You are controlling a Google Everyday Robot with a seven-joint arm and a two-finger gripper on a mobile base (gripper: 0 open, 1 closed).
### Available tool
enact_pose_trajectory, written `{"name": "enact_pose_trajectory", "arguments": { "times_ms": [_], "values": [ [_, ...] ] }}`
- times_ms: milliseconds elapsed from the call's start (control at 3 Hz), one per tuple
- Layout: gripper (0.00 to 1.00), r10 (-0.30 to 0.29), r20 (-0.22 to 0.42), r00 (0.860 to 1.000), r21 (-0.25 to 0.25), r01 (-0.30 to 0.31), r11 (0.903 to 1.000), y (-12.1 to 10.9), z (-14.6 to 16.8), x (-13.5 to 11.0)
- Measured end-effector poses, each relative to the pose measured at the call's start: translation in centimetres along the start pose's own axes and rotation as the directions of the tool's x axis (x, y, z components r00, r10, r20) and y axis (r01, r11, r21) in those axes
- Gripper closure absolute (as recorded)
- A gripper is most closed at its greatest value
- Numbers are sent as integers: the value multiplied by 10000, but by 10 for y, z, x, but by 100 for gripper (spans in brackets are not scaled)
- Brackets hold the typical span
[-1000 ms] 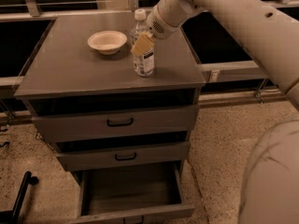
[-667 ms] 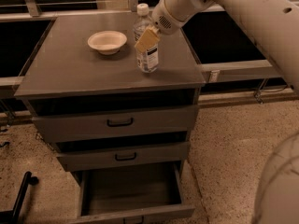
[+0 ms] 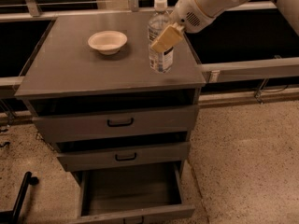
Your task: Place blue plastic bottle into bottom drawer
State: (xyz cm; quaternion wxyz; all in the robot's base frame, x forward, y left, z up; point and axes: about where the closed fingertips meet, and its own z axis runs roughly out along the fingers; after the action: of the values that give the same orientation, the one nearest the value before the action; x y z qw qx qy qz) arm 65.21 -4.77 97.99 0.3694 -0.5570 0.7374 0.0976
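Note:
The blue plastic bottle, clear with a white cap and white label, stands upright over the right part of the grey cabinet top. My gripper reaches in from the upper right and is shut on the bottle's middle. One tan finger lies across the bottle's front and the other is hidden behind it. Whether the bottle's base touches the top I cannot tell. The bottom drawer is pulled open below, its flat floor bare.
A shallow cream bowl sits on the cabinet top left of the bottle. The two upper drawers are closed. A metal rail runs to the right of the cabinet. A black bar stands on the floor at lower left.
The gripper and the bottle have moved together to the right, toward the cabinet top's right edge. The bowl and drawers have not moved.

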Motion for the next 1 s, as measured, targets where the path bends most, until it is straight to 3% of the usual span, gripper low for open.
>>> {"name": "enact_pose_trajectory", "arguments": {
  "times_ms": [333,667,1000],
  "values": [
    [100,-668,355,9971,-765,693,9947,22,-18,5],
    [100,-1336,714,9885,-2036,1455,9682,64,-31,10],
    [100,-1335,714,9885,-2037,1455,9682,64,-31,10]
  ]
}}
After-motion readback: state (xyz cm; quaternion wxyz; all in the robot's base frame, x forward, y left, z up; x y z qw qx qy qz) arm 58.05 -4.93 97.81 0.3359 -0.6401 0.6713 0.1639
